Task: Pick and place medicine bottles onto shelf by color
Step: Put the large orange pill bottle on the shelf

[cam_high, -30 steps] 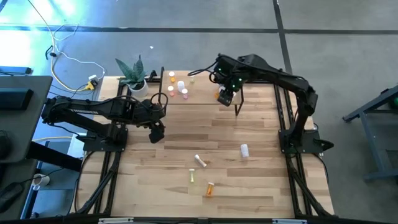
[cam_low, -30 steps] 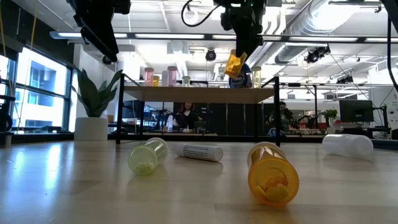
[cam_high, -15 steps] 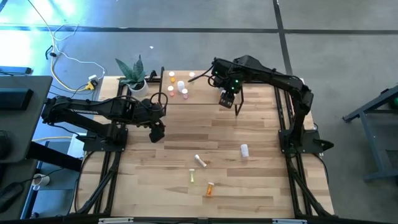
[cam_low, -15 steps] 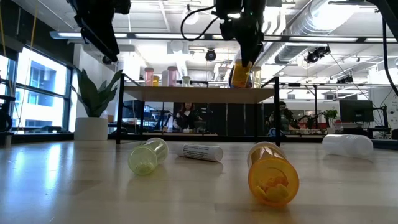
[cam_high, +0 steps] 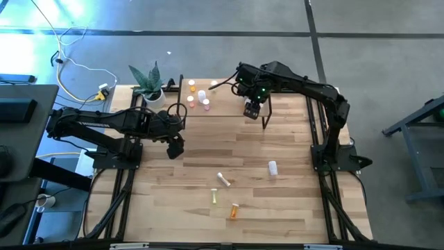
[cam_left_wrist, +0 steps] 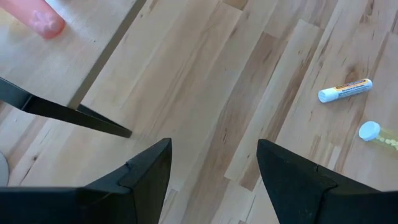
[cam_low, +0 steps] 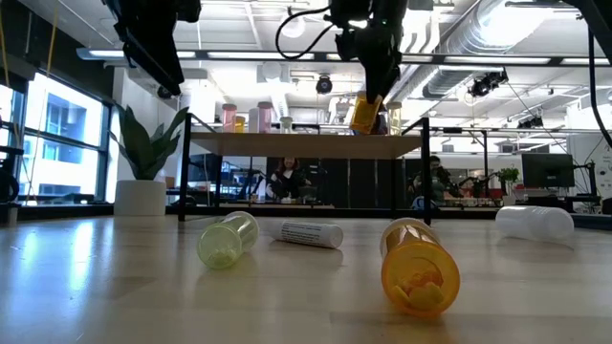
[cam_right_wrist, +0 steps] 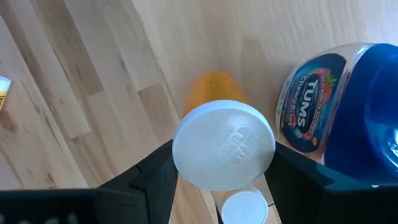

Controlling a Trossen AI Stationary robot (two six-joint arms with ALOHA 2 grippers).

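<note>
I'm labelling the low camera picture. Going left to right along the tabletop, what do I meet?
White plant pot → yellow-green bottle lying down → white tube → orange bottle lying down, nearest the camera → white bottle on its side, far right.

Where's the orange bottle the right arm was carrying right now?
The orange bottle is at the shelf, tilted between the right hand's fingers, with the blue bottle right beside it.
</note>
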